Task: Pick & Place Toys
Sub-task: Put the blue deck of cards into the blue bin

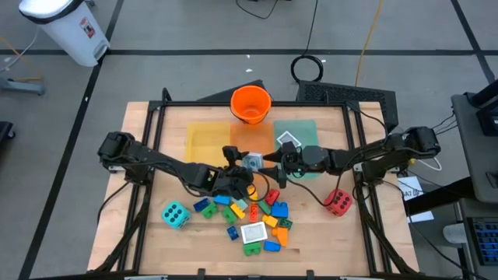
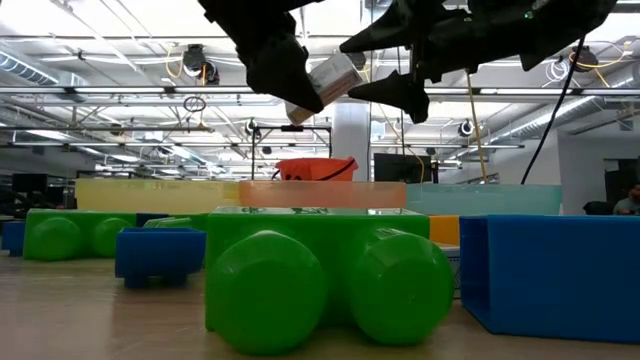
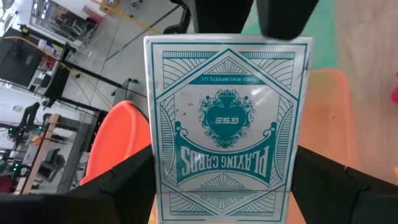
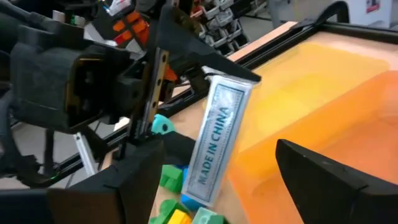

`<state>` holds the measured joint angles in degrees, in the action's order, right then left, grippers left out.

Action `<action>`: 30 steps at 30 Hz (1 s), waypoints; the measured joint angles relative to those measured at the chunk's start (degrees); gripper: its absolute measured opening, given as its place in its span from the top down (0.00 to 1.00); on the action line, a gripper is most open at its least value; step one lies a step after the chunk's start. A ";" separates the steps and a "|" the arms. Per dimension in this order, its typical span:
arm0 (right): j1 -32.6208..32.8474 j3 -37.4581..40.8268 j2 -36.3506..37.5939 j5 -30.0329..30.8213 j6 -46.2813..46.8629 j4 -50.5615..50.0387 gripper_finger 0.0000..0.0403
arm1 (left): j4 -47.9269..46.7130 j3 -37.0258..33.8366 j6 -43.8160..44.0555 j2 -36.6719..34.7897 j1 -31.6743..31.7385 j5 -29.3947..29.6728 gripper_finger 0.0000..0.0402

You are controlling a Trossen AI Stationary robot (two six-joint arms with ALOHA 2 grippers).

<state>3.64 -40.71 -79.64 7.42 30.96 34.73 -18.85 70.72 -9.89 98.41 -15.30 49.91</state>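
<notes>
Left gripper [image 1: 247, 165] pinched a card pack [image 1: 253, 161] aloft over the orange tray [image 1: 237, 138]; right gripper [image 1: 274, 166] stood spread just beside it, holding nothing; another pack [image 1: 289, 141] lay on the green tray [image 1: 303, 131]; bricks [image 1: 257, 218], both dice, a third pack remained on the table [image 1: 311, 233].

Glossy card pack [image 3: 227, 127]; wood table [image 1: 156, 241]; shiny plastic bricks [image 2: 330, 275].

1 camera looks straight down on the whole table [image 1: 156, 233]. 1 sits low on the table, very near a green brick [image 2: 320, 275], facing 12 o'clock. 2 wrist cameras both see the card pack [image 3: 227, 124] up close.
</notes>
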 joint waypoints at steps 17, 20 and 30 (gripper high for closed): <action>-2.12 -0.06 -5.58 -1.80 -0.34 5.73 0.48 | 4.02 -0.11 -1.82 0.02 1.24 -1.90 0.24; -2.15 0.00 -5.99 -1.85 -1.31 6.73 0.51 | 4.16 -0.11 -0.64 0.02 1.30 -1.80 0.24; -2.60 0.13 -4.91 -3.23 -7.09 7.02 0.93 | 5.62 0.02 8.66 -0.13 1.09 -2.28 0.06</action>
<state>1.03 -40.58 -84.55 4.19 23.86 41.75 -13.23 70.74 -1.24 98.28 -14.21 47.63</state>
